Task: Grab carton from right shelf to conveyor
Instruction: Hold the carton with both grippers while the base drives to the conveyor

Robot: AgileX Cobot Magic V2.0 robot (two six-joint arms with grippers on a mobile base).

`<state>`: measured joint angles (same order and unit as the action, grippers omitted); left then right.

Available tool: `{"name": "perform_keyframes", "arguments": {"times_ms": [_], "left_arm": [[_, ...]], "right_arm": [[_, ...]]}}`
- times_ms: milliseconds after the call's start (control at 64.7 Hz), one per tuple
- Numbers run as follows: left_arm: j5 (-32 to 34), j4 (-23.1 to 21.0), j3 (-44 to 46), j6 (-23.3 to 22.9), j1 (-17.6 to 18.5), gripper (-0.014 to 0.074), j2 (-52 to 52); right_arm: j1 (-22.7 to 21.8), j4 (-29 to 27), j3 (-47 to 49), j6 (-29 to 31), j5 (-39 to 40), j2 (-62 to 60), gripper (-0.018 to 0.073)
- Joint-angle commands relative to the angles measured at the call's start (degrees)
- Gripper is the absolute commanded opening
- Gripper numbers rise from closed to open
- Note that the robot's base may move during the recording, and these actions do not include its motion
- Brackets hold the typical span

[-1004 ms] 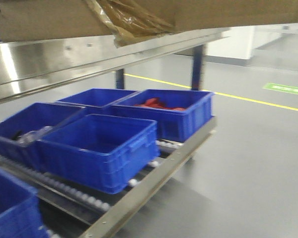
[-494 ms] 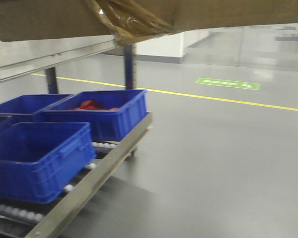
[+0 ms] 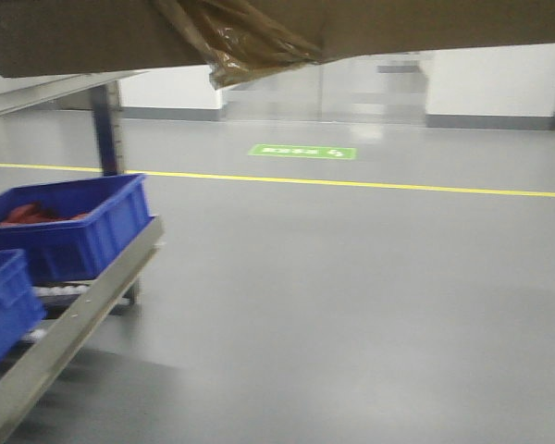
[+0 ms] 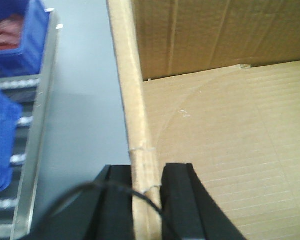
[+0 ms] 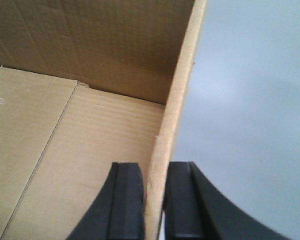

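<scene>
The carton point(image 3: 425, 23), plain brown cardboard with a ragged strip of glossy tape point(image 3: 245, 42), fills the top of the front view and hangs above the floor. My left gripper point(image 4: 146, 200) is shut on the carton's left wall point(image 4: 135, 100), one finger inside and one outside. My right gripper point(image 5: 155, 200) is shut on the carton's right wall point(image 5: 177, 100) in the same way. Both wrist views look down into the open, empty box. The right shelf point(image 3: 79, 310), a steel rack, stands at the far left, apart from the carton. The conveyor is out of view.
Blue bins point(image 3: 74, 231) sit on the shelf's roller level, one holding red packets point(image 3: 23, 215). The shelf rail point(image 4: 37, 130) runs just left of the carton. Grey floor with a yellow line point(image 3: 351, 183) and a green marking point(image 3: 302, 151) stretches ahead, white walls behind.
The view has swung right: the shelf and blue bins slid to the left edge and open floor now fills the frame. The carton stays at the top, still gripped.
</scene>
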<state>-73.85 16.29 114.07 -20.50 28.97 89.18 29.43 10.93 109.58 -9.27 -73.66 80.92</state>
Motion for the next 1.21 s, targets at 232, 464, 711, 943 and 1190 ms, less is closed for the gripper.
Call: {"name": "perform_keyframes", "arguments": {"times_ms": [232, 464, 711, 943, 1190], "left_arm": [[3.9, -2.7, 0.2, 0.3, 1.0, -0.0016, -0.8], [3.9, -2.7, 0.2, 0.3, 1.0, -0.0016, -0.8], [3.9, -2.7, 0.2, 0.3, 1.0, -0.0016, -0.8], [3.9, -2.7, 0.2, 0.3, 1.0, -0.0016, -0.8], [3.9, -2.7, 0.2, 0.3, 1.0, -0.0016, -0.8]], "right_arm": [[0.4, -3.6, 0.0, 1.2, 3.7, -0.4, -0.0064], [0.4, -3.6, 0.0, 1.2, 3.7, -0.4, -0.0064], [0.4, -3.6, 0.0, 1.2, 3.7, -0.4, -0.0064], [0.4, -3.8, 0.0, 1.2, 3.7, -0.4, -0.0064], [0.4, -3.8, 0.0, 1.2, 3.7, -0.4, -0.0064]]}}
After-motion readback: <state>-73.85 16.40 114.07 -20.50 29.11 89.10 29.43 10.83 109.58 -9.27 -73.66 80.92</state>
